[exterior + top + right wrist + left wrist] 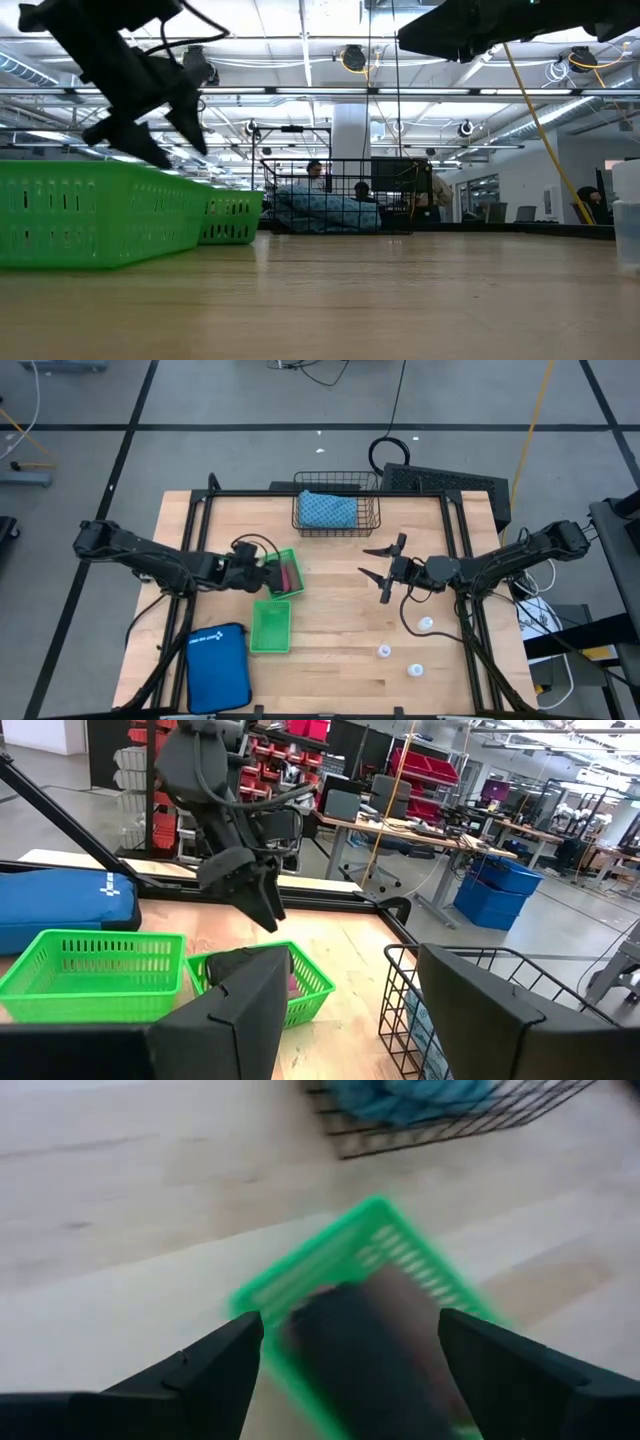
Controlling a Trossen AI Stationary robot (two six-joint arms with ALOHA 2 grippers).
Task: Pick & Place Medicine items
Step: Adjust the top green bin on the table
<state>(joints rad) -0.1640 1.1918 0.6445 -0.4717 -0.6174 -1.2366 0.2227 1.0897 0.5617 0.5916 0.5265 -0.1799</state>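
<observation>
Three tiny white round bottles (426,624), (384,651), (414,670) stand on the table near its right front. A green basket (296,592) holds oblong pieces: a pink one (290,573) and a black one (350,1360). My left gripper (268,572) hovers open just above this basket, fingers on either side of the black piece without touching it. My right gripper (364,561) is open in mid-air over the table's middle, pointing left, away from the bottles. A brown piece cannot be made out.
A second green basket (270,626) sits just in front of the first. A large blue zip pouch (218,665) lies at the near left. A black wire basket (337,510) with a blue bundle stands at the far edge. Bare wood lies between the grippers.
</observation>
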